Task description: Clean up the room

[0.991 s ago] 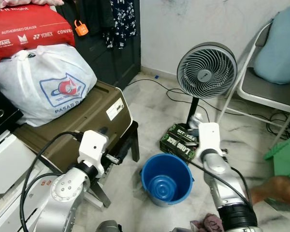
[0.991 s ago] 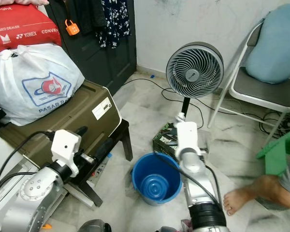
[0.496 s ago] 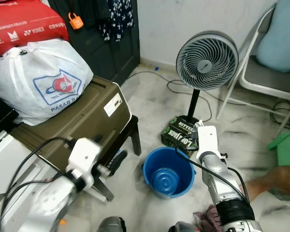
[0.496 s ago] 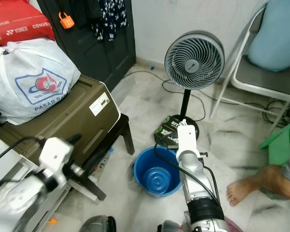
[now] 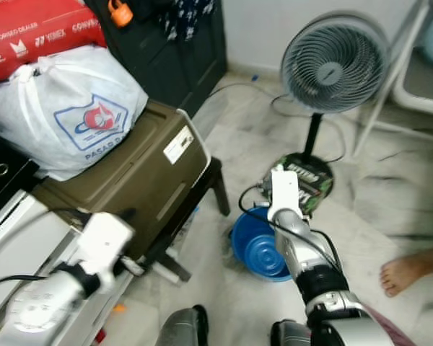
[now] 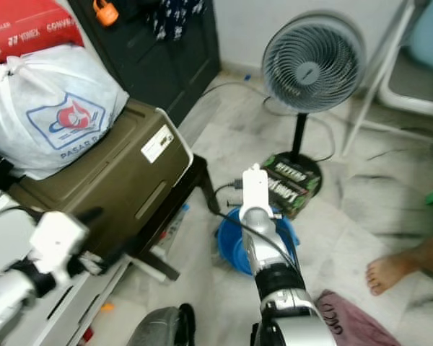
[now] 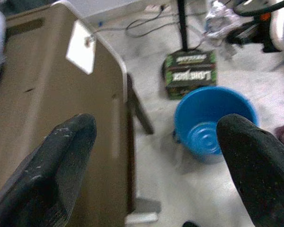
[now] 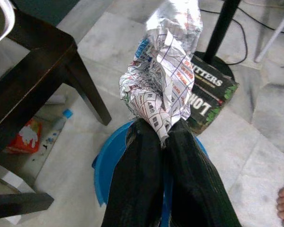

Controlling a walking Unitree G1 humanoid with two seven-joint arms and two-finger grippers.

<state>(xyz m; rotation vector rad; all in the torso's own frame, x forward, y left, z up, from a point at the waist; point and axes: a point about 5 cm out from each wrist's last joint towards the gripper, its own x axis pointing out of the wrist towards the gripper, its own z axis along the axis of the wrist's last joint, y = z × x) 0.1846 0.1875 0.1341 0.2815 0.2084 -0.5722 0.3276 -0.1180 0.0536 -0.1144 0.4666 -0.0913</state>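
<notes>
Moved in over the one blue bucket [image 8: 106, 165], right gripper [image 8: 163, 137] pinches one crumpled paper [image 8: 163, 71]; left gripper [image 7: 156, 142], fingers spread, hovers beside one olive case [image 5: 141, 173].

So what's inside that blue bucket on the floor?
The blue bucket looks empty, showing only its ribbed bottom. The right gripper, clamping a crumpled wrapper, covers part of it.

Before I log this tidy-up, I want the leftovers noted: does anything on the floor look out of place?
Yes. A maroon cloth lies crumpled on the floor beside the blue bucket, and small litter sits under the dark stool. The right gripper holds crumpled paper above the bucket.
</notes>
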